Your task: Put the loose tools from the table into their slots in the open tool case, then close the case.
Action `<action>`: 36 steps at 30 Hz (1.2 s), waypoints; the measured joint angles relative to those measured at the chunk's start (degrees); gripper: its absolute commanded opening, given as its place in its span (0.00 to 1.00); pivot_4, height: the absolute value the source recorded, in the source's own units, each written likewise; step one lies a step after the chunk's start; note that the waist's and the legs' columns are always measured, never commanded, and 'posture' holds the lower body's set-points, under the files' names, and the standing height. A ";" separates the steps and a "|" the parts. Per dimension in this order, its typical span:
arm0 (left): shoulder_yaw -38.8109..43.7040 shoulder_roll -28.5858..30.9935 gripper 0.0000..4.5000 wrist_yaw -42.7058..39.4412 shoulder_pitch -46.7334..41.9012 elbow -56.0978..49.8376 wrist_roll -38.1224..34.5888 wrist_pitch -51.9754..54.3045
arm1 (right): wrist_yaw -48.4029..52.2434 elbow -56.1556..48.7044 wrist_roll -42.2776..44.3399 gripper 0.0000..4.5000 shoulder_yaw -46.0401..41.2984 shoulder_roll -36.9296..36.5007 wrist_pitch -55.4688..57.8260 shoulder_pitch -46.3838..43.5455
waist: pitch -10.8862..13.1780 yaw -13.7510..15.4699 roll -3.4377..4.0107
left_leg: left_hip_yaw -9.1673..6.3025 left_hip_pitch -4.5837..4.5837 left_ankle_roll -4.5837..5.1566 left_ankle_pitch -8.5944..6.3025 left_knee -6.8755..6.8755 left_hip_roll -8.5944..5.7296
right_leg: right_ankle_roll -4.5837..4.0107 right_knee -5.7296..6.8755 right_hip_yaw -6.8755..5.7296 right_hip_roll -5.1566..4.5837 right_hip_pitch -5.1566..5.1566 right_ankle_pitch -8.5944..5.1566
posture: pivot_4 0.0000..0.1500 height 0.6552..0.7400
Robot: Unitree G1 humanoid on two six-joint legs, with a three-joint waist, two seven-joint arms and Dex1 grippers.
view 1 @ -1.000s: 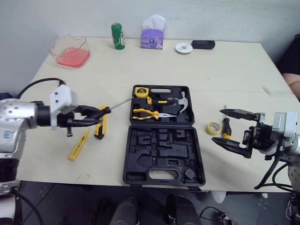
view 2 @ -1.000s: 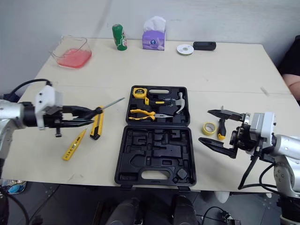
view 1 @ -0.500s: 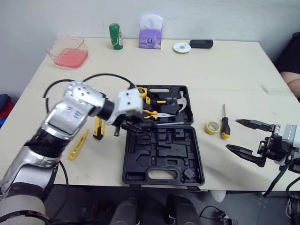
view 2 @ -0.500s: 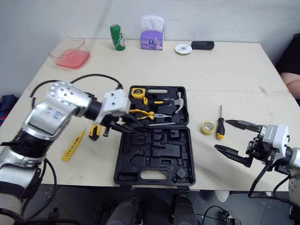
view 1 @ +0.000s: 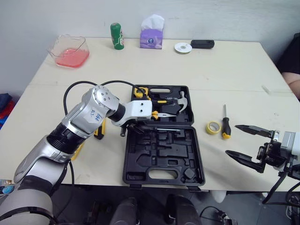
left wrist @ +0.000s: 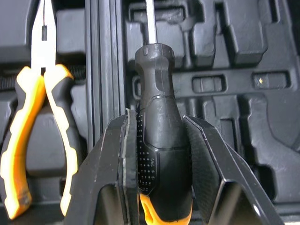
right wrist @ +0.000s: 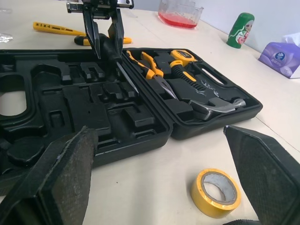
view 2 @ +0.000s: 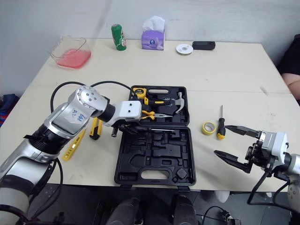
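Observation:
The black tool case (view 1: 161, 154) lies open at the table's middle. Its far half holds a tape measure (view 1: 139, 92), pliers (view 1: 157, 112) and a hammer (view 1: 180, 101). My left gripper (left wrist: 157, 117) is shut on a black-handled screwdriver (left wrist: 158, 140), just over the hinge line. The screwdriver's shaft (view 1: 164, 129) points right across the moulded slots of the near half. Right of the case lie a yellow tape roll (view 1: 213, 127) and a second screwdriver (view 1: 225, 124). My right gripper (view 1: 233, 139) stands open by the front right edge, apart from both. A utility knife (view 1: 99, 131) and a yellow tester pen (view 1: 77, 150) lie left, partly behind my arm.
Along the far edge stand a pink container (view 1: 68, 50), a green bottle (view 1: 116, 36), a tissue pack (view 1: 152, 33), a white disc (view 1: 183, 47) and a black device (view 1: 203, 44). A person's arm (view 1: 293, 84) shows at the right edge.
My left gripper carried the screwdriver from the table's left side to over the case. My right gripper drew back toward the front right corner, away from the tape roll.

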 measured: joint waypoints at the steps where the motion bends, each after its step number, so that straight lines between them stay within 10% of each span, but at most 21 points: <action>1: -0.15 -0.11 0.24 -0.06 0.00 0.02 0.46 -0.22 | 0.01 -0.33 0.01 1.00 0.00 0.04 -0.01 0.35 | 0.00 0.01 0.00 | 0.00 0.00 0.00 0.00 0.00 0.00 | 0.00 0.00 0.00 0.00 0.00 0.00 | 1.00 1.00; 36: -2.02 -4.19 0.24 -0.38 0.10 1.27 6.87 1.73 | -1.28 -3.05 -0.29 1.00 0.87 2.33 -1.27 2.03 | -0.01 0.03 0.01 | -0.02 0.10 0.02 0.01 0.08 -0.01 | 0.00 0.09 0.02 -0.02 0.11 0.00 | 1.00 1.00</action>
